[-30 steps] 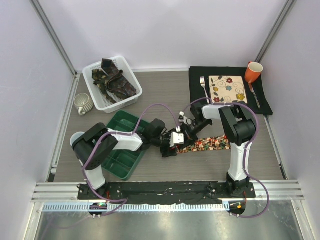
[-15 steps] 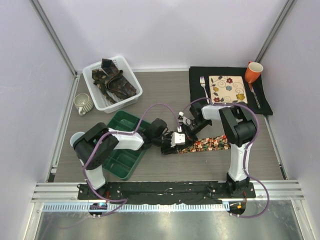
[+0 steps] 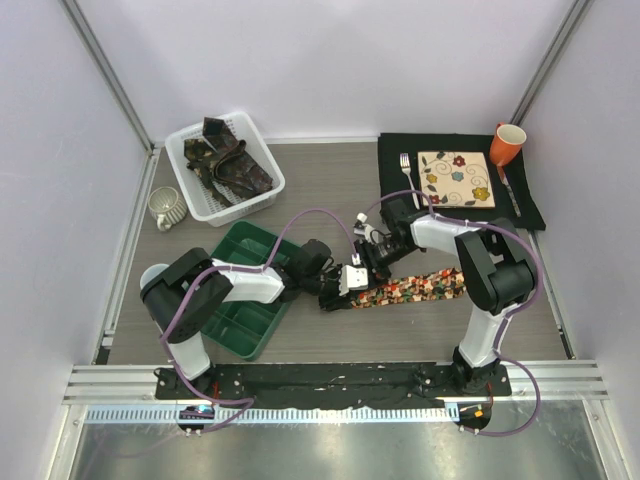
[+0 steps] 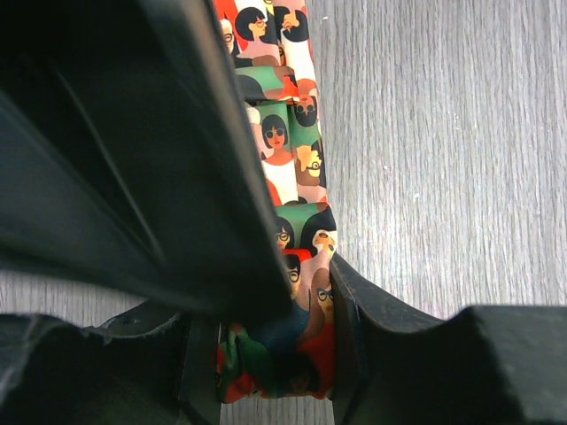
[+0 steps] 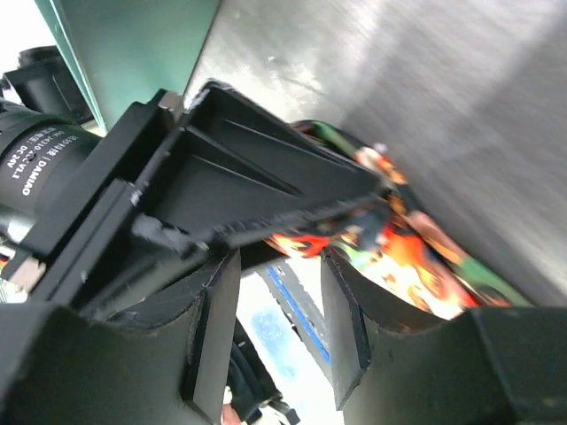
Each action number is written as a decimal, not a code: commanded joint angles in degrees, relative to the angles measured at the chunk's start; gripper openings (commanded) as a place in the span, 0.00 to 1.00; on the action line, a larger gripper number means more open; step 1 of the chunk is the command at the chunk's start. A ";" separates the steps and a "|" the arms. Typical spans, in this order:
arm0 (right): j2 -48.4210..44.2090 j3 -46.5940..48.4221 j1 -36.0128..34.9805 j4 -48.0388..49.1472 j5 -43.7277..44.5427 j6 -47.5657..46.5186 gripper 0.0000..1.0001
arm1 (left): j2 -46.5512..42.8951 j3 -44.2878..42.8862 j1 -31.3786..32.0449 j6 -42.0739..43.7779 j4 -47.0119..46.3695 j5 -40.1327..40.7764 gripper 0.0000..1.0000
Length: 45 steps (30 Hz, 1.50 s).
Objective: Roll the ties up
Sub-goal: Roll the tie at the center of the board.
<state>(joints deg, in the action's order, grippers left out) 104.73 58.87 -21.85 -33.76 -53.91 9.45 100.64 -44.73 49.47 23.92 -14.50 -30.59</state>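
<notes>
Two pincers meet at one end of the face-print tie [image 3: 420, 288]. The left pincer [image 4: 270, 345] is clamped on that end, the bunched fabric filling the gap between its fingers. The right pincer [image 5: 276, 283] stands just beside it with its jaws apart and nothing between them, the tie's fold lying just past its fingertip. From the grip the tie runs away to the right across the table [image 3: 330, 190], flat, its long axis roughly parallel to the near edge. The free length therefore lies on the right arm's side, and I judge that a roll must travel rightward along it, with the right pincer nearer to steady or feed the fabric. Farther out, a green tray [image 3: 240, 330] sits under the left arm; no tie shows in its visible compartments. Well beyond, at the back left, a white basket [image 3: 255, 200] holds the dark ties [image 3: 228, 160] in a loose heap, not yet rolled.
</notes>
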 commanded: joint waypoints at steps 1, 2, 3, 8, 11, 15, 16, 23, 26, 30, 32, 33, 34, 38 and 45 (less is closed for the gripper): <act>-0.41 -0.69 -1.88 3.79 -1.90 2.85 0.47 | 1.75 1.31 -0.25 -1.51 8.70 3.78 0.41; 0.29 -0.51 -1.97 3.96 -1.55 2.76 0.48 | 1.67 1.31 -0.17 -1.51 8.61 3.78 0.41; 0.65 -0.60 -2.15 3.96 -1.20 2.68 0.47 | 1.84 1.31 -0.17 -1.51 8.70 3.87 0.41; 2.67 -1.22 -2.67 3.52 2.92 1.98 0.47 | 1.84 1.14 -0.17 -1.60 8.61 4.05 0.41; 3.99 -0.60 -2.59 3.44 5.04 1.97 0.34 | 1.84 1.22 -0.17 -1.60 8.53 3.87 0.41; 5.13 -0.07 -2.41 2.21 6.53 1.45 0.01 | 1.49 1.49 -0.25 -1.51 8.79 3.78 0.42; 5.40 -0.33 -2.24 1.86 6.71 1.10 0.01 | 1.49 1.58 -0.17 -1.42 8.70 3.70 0.42; 6.01 -1.48 1.54 -1.30 5.40 -2.24 0.01 | 0.26 2.80 -0.52 -2.21 7.13 3.69 0.61; 6.54 -2.18 3.39 -2.19 4.34 -2.95 0.01 | -0.62 2.81 -0.78 -2.74 6.51 3.43 0.67; 7.60 -2.45 5.58 -3.33 3.90 -4.00 0.01 | -3.08 3.16 -1.40 -4.41 4.58 3.08 0.72; 7.86 -2.27 6.63 -4.03 4.77 -4.88 0.01 | -4.75 3.77 -1.40 -4.85 3.61 3.08 0.73; 8.21 -2.18 7.08 -4.82 5.21 -5.32 0.01 | -5.36 3.95 -1.40 -5.11 3.08 3.17 0.73; 8.21 -2.18 7.43 -5.00 5.83 -5.50 0.01 | -5.89 4.47 -1.40 -5.29 2.21 3.25 0.74; 8.30 -2.01 8.93 -5.26 7.76 -5.85 0.01 | -8.00 5.44 -1.40 -5.90 0.71 2.91 0.76; 10.14 0.19 9.10 -5.00 9.00 -5.50 0.01 | -5.12 4.04 -1.31 -7.74 -3.60 2.99 0.79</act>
<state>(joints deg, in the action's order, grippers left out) 112.46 57.74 -12.93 -39.51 -51.35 4.89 94.72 -39.42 48.29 18.09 -13.93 -27.92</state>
